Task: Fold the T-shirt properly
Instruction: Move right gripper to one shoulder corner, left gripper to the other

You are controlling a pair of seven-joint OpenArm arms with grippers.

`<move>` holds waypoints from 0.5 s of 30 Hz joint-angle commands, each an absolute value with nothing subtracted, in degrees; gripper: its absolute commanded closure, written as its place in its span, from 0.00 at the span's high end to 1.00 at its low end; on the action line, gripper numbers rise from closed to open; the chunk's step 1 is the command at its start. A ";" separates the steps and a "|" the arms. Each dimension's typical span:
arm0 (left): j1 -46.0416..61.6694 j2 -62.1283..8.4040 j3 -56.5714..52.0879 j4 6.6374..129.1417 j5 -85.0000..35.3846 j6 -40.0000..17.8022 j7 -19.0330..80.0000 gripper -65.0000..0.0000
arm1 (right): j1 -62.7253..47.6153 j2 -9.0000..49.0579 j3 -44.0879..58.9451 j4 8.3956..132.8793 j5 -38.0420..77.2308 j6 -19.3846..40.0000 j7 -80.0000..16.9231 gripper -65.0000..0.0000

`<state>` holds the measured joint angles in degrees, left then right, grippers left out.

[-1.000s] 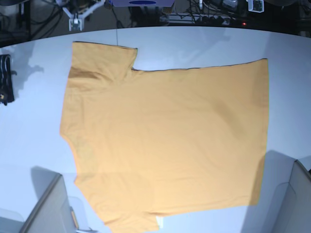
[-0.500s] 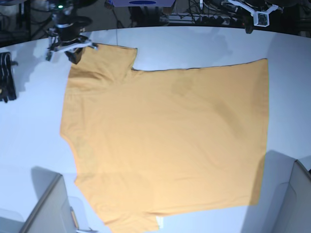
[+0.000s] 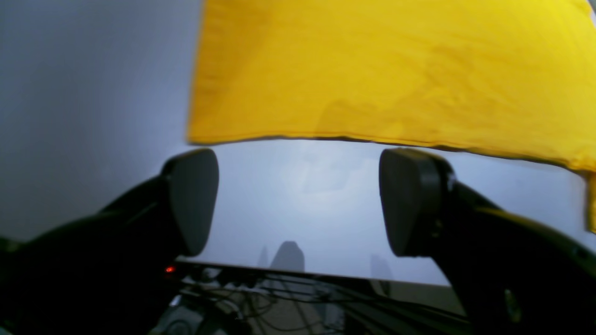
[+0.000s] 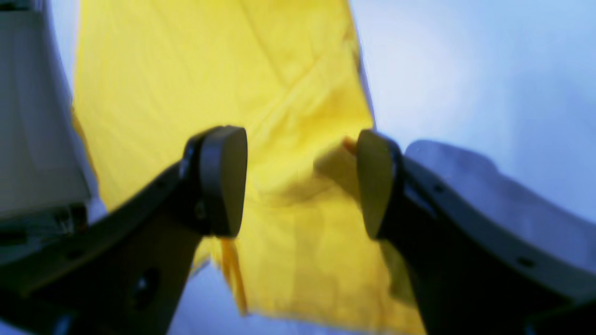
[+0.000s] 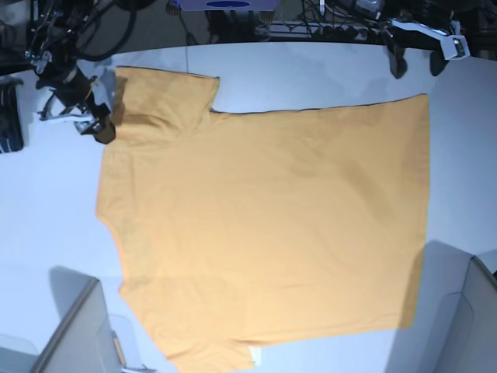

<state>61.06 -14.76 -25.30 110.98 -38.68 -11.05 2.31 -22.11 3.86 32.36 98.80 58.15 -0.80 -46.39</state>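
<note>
The T-shirt (image 5: 264, 225) lies spread flat on the surface (image 5: 46, 225), covering most of its middle, with one sleeve reaching toward the far left corner and the hem running down the right side. In the base view my right gripper (image 5: 95, 101) sits at the far left of the surface, right at the outer edge of that upper sleeve. From my right wrist view the right gripper (image 4: 301, 186) has its jaws spread apart with nothing clamped between them; the yellow cloth (image 4: 223, 93) fills the space under and between the fingers (image 4: 223, 181), and the edge of the fabric lies close against the inner face of the finger on the right side of that view, though I cannot tell whether it actually touches. My left gripper (image 5: 415, 56) hangs at the far right edge of the surface, just beyond the shirt's far right corner. In my left wrist view the left gripper (image 3: 298, 202) is likewise released, jaws wide, over bare surface (image 3: 93, 93); the straight edge of the shirt (image 3: 396, 70) lies just ahead of the fingertips (image 3: 193, 200), apart from them.
</note>
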 commanded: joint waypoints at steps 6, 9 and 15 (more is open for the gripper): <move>61.67 -15.08 -28.09 111.43 -39.25 -11.91 0.66 0.79 | -19.21 6.46 30.99 91.74 58.86 -0.31 -46.11 0.54; 61.58 -15.08 -28.09 110.64 -39.25 -11.91 0.66 0.79 | -19.21 7.52 29.05 89.89 58.86 -0.31 -46.11 0.54; 60.09 -15.08 -28.09 108.35 -42.42 -11.91 2.33 0.79 | -20.97 7.52 24.22 89.98 58.86 -0.22 -46.02 0.54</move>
<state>59.24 -14.63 -27.55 107.90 -42.44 -12.03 3.18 -20.43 7.35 24.34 89.97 60.36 0.73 -44.12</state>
